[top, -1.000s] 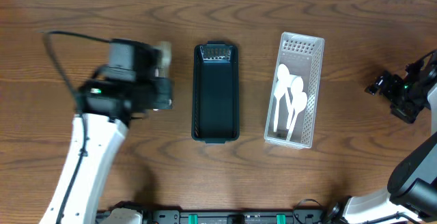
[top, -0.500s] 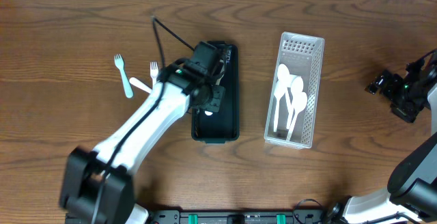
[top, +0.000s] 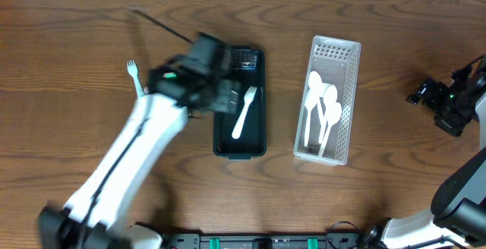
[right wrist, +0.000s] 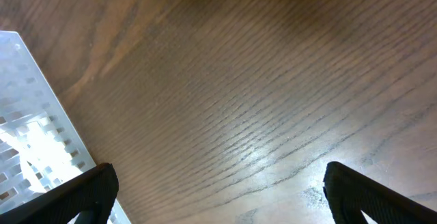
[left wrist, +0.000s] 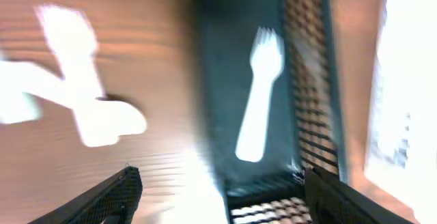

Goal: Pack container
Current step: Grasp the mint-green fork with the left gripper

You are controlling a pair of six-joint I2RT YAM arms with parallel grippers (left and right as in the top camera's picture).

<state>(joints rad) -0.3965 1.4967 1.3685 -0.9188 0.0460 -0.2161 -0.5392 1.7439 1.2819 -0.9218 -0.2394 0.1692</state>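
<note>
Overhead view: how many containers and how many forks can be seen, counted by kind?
Containers: 2 (dark bin, white basket)
Forks: 2 (white fork inside the dark bin, pale fork on the table)
Total: 4

Dark green bin point(top: 252, 137), white fork point(top: 243, 114) lying flat inside, white perforated bin point(top: 336, 52) alongside, holding white spoons point(top: 323, 112)
</note>
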